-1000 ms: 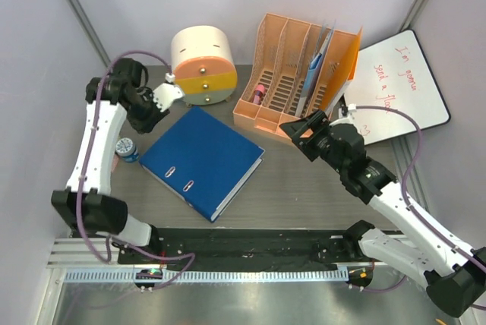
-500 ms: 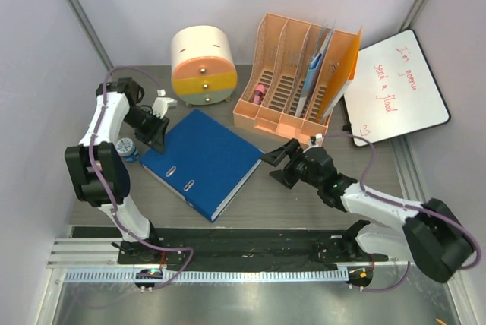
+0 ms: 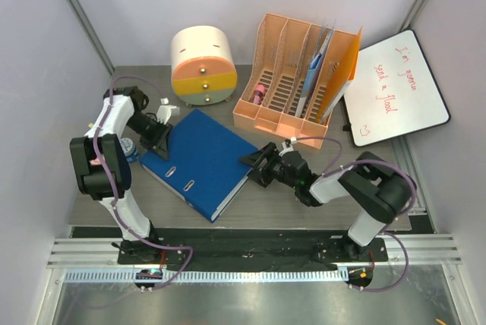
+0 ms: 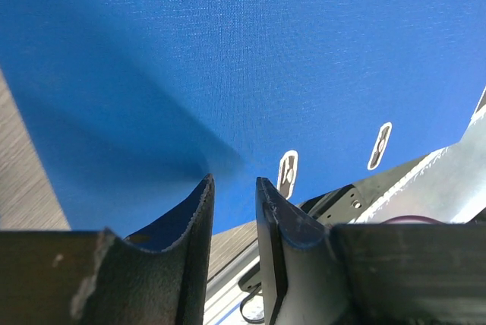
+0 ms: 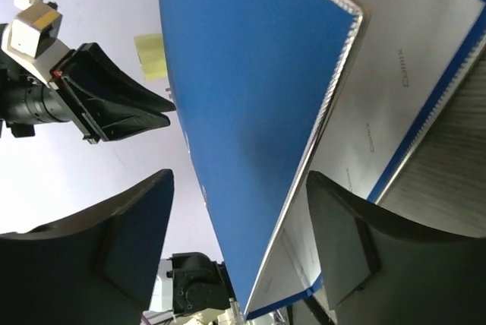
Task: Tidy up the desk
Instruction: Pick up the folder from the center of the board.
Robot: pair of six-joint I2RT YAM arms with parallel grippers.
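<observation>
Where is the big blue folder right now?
In the top view the blue folder lies on the desk left of centre, in front of the round drawer box, between the left end effector and the right end effector.

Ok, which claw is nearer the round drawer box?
Left. The left claw is over the blue binder's left side; the right claw is at the binder's right edge.

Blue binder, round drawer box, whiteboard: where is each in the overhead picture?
blue binder [image 3: 199, 154]: overhead view, middle of its cover.
round drawer box [image 3: 199, 50]: overhead view, its cream top.
whiteboard [image 3: 410, 89]: overhead view, its white face.
</observation>
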